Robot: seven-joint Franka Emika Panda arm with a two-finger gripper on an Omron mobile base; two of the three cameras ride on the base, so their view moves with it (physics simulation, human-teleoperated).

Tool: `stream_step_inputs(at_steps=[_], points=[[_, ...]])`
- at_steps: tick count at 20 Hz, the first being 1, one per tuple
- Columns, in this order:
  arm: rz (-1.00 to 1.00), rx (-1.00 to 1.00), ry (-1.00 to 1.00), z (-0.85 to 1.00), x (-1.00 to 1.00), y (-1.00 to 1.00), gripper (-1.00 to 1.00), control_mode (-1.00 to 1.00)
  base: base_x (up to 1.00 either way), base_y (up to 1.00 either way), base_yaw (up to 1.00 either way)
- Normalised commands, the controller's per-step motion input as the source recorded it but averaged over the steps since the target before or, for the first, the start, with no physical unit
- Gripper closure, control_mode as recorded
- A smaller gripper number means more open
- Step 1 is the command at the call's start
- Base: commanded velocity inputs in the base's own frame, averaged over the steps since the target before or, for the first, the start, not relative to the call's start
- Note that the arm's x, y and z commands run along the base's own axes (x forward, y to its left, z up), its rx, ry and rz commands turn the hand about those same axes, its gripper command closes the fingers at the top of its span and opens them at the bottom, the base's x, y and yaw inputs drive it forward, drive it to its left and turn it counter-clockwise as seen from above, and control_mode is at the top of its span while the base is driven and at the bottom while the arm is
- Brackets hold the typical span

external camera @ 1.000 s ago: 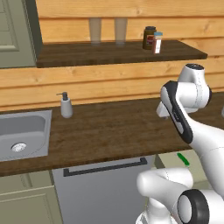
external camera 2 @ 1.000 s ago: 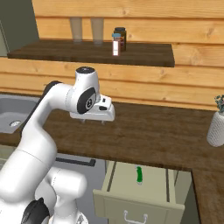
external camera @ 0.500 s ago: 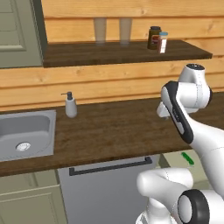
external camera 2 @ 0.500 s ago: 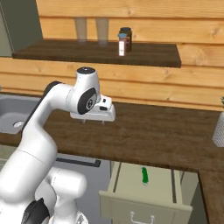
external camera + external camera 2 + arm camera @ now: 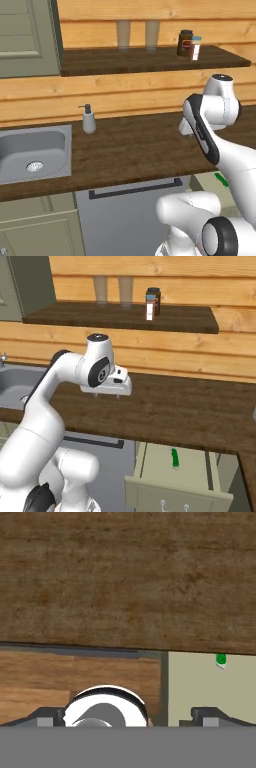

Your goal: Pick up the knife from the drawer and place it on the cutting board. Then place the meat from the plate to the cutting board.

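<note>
White arm (image 5: 55, 386), end effector (image 5: 107, 395) above countertop (image 5: 190, 411)

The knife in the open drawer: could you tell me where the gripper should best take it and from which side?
Take the knife by its green handle, coming straight down from above: it lies flat in the open drawer, whose walls block any sideways approach. The open gripper hangs over the counter; close its fingers across the handle's narrow width.

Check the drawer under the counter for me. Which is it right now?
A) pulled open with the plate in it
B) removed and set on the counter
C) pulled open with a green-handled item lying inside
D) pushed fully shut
C: the drawer stands pulled out below the counter, with the green-handled item lying inside.
</note>
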Motion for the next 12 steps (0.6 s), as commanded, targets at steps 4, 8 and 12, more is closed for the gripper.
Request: stream_step_inputs(at_steps=[4,8,12], points=[[0.00,0.03,0.06,0.00,0.00,-0.59,-1.00,-1.00,0.00,0.00,0.00],[-0.03,0.07,0.09,0.00,0.00,-0.47,-1.00,-1.00,0.00,0.00,0.00],[0.00,0.01,0.11,-0.38,0.14,-0.53,-1.00,-1.00,0.00,0.00,0.00]])
